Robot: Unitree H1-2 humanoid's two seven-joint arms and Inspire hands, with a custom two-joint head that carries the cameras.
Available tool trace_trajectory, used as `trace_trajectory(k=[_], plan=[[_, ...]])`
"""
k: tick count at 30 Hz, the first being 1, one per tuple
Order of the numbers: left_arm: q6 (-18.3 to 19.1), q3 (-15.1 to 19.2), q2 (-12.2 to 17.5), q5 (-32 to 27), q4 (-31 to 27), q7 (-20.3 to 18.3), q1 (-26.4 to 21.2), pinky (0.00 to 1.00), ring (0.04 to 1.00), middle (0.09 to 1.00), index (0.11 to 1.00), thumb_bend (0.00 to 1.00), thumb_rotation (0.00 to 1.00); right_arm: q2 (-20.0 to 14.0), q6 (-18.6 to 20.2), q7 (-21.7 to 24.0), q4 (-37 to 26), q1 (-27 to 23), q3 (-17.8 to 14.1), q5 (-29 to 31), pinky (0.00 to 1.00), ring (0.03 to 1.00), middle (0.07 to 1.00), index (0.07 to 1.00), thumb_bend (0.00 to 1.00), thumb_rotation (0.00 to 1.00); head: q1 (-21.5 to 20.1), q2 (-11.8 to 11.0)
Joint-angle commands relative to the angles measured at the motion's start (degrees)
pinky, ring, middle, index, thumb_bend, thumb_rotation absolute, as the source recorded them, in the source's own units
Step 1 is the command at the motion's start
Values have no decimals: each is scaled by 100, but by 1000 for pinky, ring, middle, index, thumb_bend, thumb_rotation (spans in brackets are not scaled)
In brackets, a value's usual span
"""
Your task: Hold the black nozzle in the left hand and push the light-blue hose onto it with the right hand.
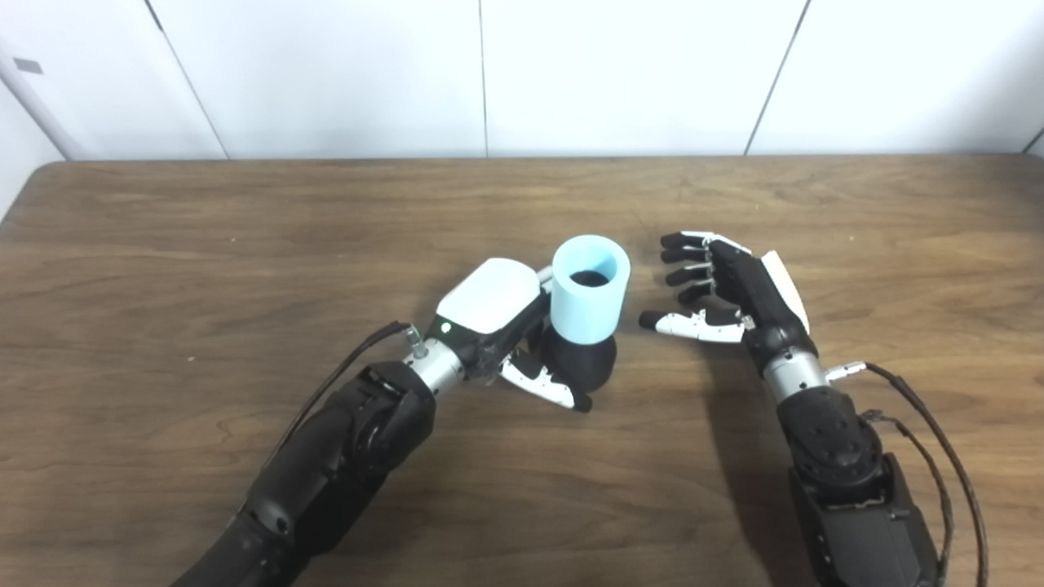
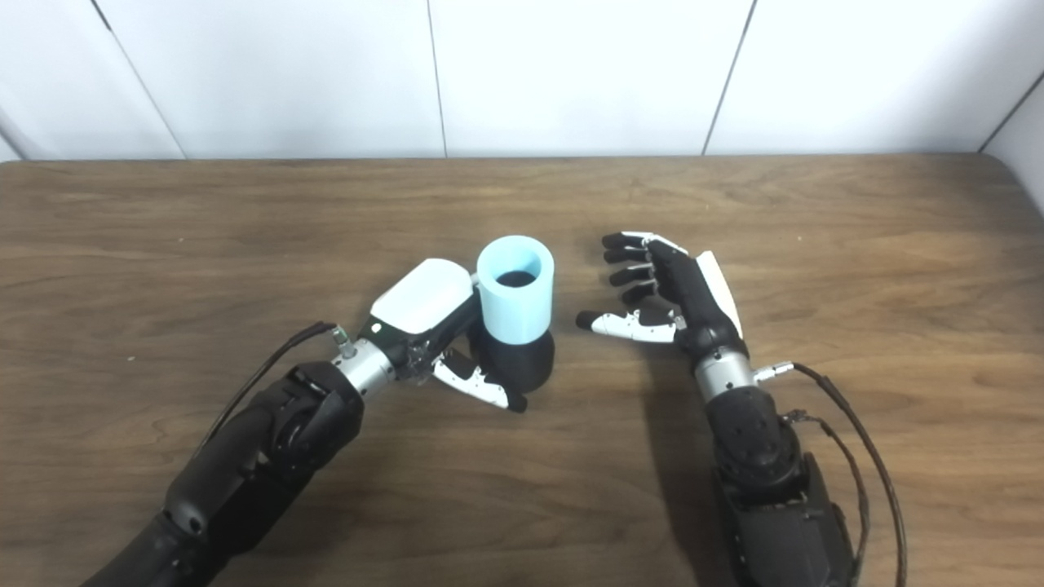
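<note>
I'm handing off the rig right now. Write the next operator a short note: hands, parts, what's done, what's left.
Left hand: shut on the black nozzle, which stands on the wooden table.
Right hand: open, holding nothing, just right of the parts, not touching them.
Light-blue hose: upright on top of the nozzle, open end up.
Done: hose appears seated on the nozzle.
Left: how far it is pushed on cannot be told; check it, then release.

arms black | wrists silver | left hand (image 1: pixel 497 314) white-backed, green light | right hand (image 1: pixel 734 289) black-and-white | black cables
</note>
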Motion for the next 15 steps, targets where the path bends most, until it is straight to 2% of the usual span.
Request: trace_trajectory(k=[1,15], plan=[[429,-1,311,279,268,-453,328,922,997,975,959,979,275,-72,-175,-106,-53,-52,-39,5,525,615,693,699,618,0,9,1],[493,213,364,297,230,-395,320,935,986,959,943,959,264,-106,-313,-172,64,-66,-16,38,509,600,676,696,641,0,35,19]])
